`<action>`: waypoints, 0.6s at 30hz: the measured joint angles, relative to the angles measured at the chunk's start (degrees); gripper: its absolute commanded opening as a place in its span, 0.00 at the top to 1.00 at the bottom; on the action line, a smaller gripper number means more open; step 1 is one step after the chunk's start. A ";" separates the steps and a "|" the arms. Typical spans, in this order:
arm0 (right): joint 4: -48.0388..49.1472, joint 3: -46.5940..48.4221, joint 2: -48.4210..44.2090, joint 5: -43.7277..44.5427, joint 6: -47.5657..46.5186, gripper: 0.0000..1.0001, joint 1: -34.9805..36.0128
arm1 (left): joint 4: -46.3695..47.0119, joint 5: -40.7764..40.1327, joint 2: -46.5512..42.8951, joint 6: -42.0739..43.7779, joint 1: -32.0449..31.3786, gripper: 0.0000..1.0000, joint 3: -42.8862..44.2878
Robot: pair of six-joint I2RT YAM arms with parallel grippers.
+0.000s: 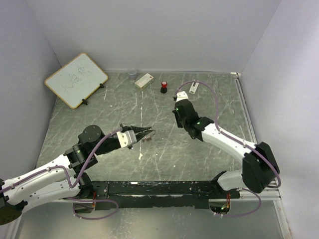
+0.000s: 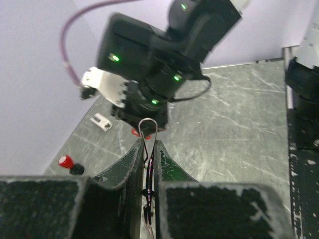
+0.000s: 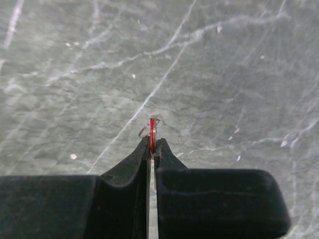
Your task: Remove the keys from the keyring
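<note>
The keyring [image 2: 148, 124] is pinched in the tightly closed left hand [image 2: 148, 147], with its wire loop standing clear past the tips. A red key [image 3: 152, 126] is clamped edge-on in the closed right hand [image 3: 152, 143] above the surface [image 3: 224, 74], seemingly with a thin ring beside it.

**Two arms meet over the grey table**

Near the centre of the table [image 1: 114, 107], the left gripper [image 1: 143, 133] pinches the keyring [image 1: 151, 133]. The right arm [image 1: 219, 137] reaches in from 4 o'clock. A whiteboard [image 1: 76, 79] sits at 10 o'clock. A clear cup [image 1: 132, 73], a white box [image 1: 144, 80] and a red-topped knob [image 1: 164, 87] sit near 12 o'clock.
</note>
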 measured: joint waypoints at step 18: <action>15.91 -4.85 17.20 -1.18 3.37 0.49 -3.78 | 4.17 -16.17 0.96 -7.19 0.00 0.93 -1.33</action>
